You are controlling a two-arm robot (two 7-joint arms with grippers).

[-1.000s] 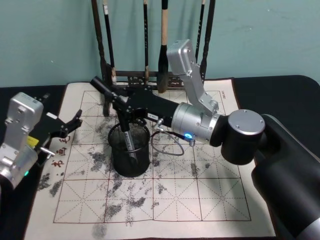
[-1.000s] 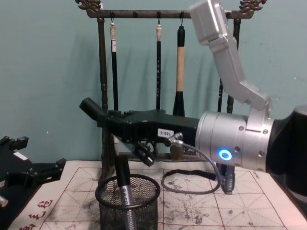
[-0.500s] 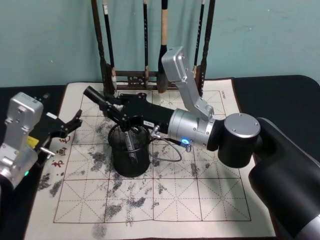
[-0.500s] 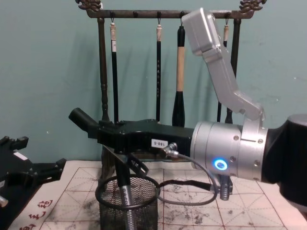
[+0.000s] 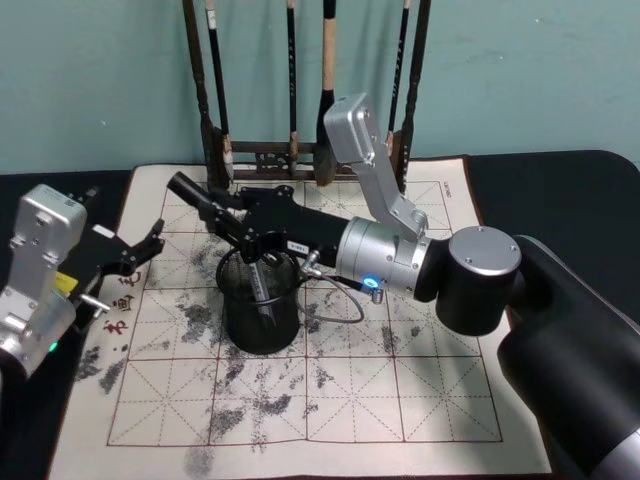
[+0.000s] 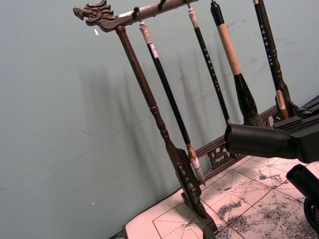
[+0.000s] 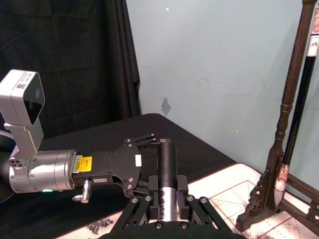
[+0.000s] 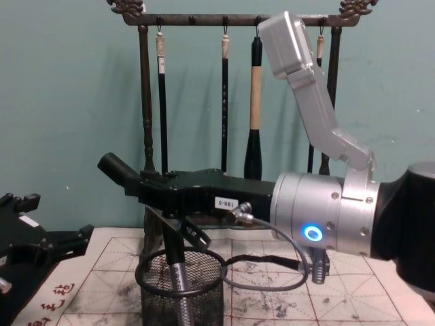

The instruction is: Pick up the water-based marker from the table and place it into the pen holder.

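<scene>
A teal wall stands behind a black table covered by an ink-stained calligraphy mat. The water-based marker slants above the pen holder, which sits toward the mat's left side in front of the brush rack. The right gripper hovers right over the holder's rim, its jaws closed on the marker's middle. I'd say lowering the marker in is the step in hand; after that the jaws should part gently, then lift straight up so nothing catches the mesh or tips the cup. The left gripper waits by the mat's left edge, fingers spread and empty. Compared with half a second ago, almost nothing has shifted; the right arm holds its place
</scene>
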